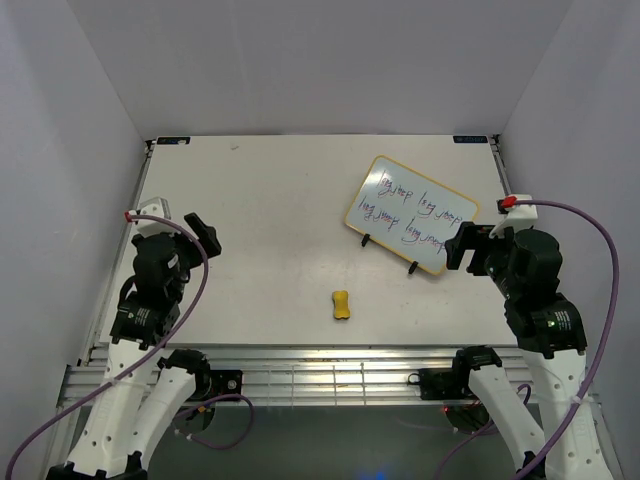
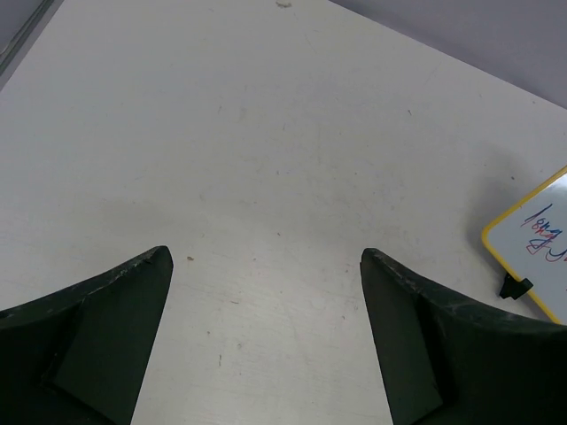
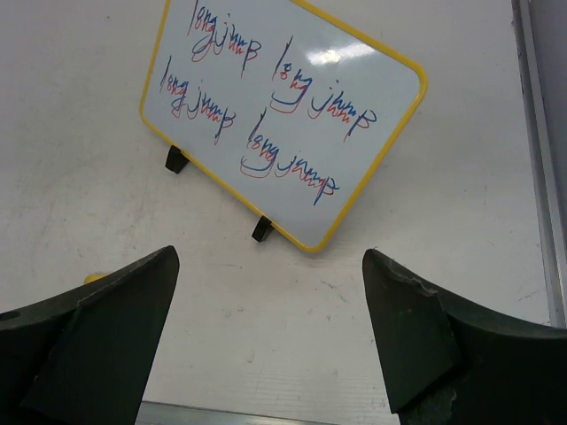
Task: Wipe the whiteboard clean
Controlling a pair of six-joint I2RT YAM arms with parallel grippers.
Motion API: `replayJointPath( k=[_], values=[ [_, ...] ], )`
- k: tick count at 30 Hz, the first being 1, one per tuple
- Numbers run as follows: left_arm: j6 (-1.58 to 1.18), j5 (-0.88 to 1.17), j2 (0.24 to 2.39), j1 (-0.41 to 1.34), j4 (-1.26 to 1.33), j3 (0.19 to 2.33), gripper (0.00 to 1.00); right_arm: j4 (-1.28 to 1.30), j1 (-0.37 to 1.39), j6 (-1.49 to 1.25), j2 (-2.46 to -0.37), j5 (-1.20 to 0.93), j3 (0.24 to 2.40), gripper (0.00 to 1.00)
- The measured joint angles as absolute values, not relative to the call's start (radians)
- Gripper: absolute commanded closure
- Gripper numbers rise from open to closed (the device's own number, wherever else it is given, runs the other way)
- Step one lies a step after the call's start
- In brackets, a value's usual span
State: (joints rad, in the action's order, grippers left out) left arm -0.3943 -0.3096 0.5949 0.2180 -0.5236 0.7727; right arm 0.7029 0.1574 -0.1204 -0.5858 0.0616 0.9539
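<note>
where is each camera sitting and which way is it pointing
top external: fixed above and behind the arms, looking down on the table; both arms show, left pincer and right pincer, plus whiteboard and yellow eraser.
left wrist: on the left arm, looking forward over the table; its own open fingers frame the bottom, the whiteboard's corner at right.
right wrist: on the right arm, looking down at the written whiteboard; its open fingers at the bottom.
shared: all three views show the whiteboard.
</note>
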Motion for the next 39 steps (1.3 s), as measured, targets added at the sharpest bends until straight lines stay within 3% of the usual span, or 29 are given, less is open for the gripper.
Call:
replayJointPath(
  k=[9,12,23,32,39],
  values=[
    [-0.419,-0.272,0.638,0.159,-0.523,0.773,0.02,0.479,0.157,-0.169,-0.551,-0.04,0.802,0.1],
    [-0.427,-0.253,0.652,0.139,-0.523,0.772,0.02,0.425,0.157,-0.175,-0.664,-0.091,0.804,0.1],
    [-0.422,-0.177,0.697,0.138,-0.522,0.765,0.02,0.458,0.157,-0.055,-1.388,-0.094,1.365,0.1],
    [-0.401,-0.118,0.739,0.139,-0.519,0.758,0.02,0.633,0.111,0.128,-1.765,-0.237,1.769,0.05],
    [-0.393,-0.099,0.791,0.139,-0.52,0.758,0.02,0.726,0.095,0.181,-1.948,-0.3,1.846,0.0]
  ],
)
